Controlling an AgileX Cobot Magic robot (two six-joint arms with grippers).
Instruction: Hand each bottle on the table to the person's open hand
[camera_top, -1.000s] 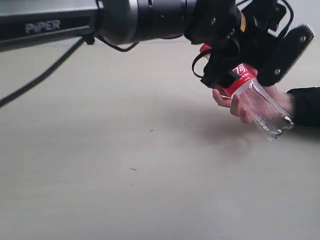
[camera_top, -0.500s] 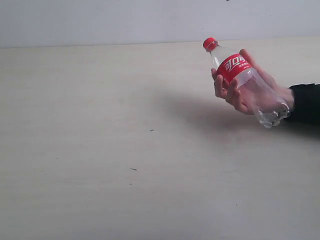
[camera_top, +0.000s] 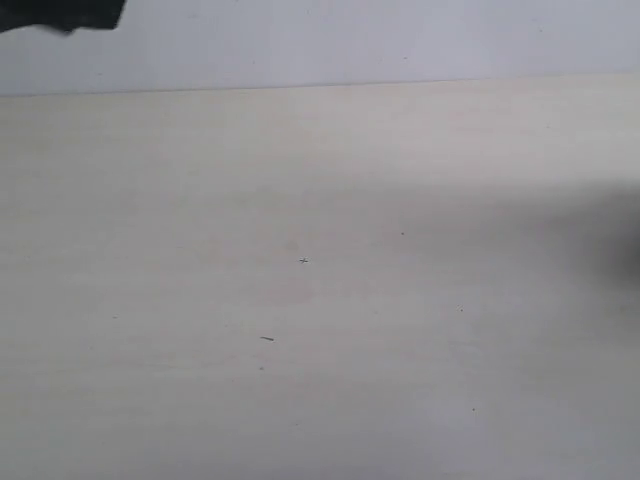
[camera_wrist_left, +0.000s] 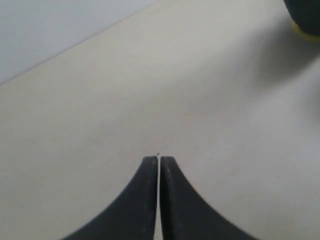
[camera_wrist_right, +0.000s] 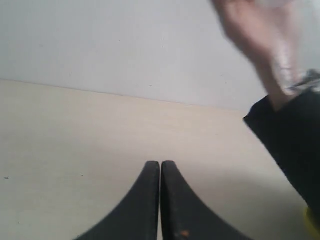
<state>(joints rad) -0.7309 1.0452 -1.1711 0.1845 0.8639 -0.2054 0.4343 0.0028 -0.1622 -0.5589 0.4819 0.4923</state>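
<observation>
Vanished from exterior view since a second ago: person's bare hand (camera_wrist_right: 250, 35), clear plastic drink bottle (camera_wrist_right: 292, 60), robot arm (only dark scrap (camera_top: 60, 12) at top corner). Pale beige wood-grain table (camera_top: 300, 200) shows bare.

Right wrist view: hand blurred, raised off table, bottle in it, black sleeve (camera_wrist_right: 290, 145) below.

Left gripper (camera_wrist_left: 159, 162) pressed together, nothing between; right gripper (camera_wrist_right: 160, 167) likewise.

Judged: this handover done. No other bottle visible (yellow sliver (camera_wrist_right: 314, 220) at frame edge, unidentifiable), so remainder unclear.
</observation>
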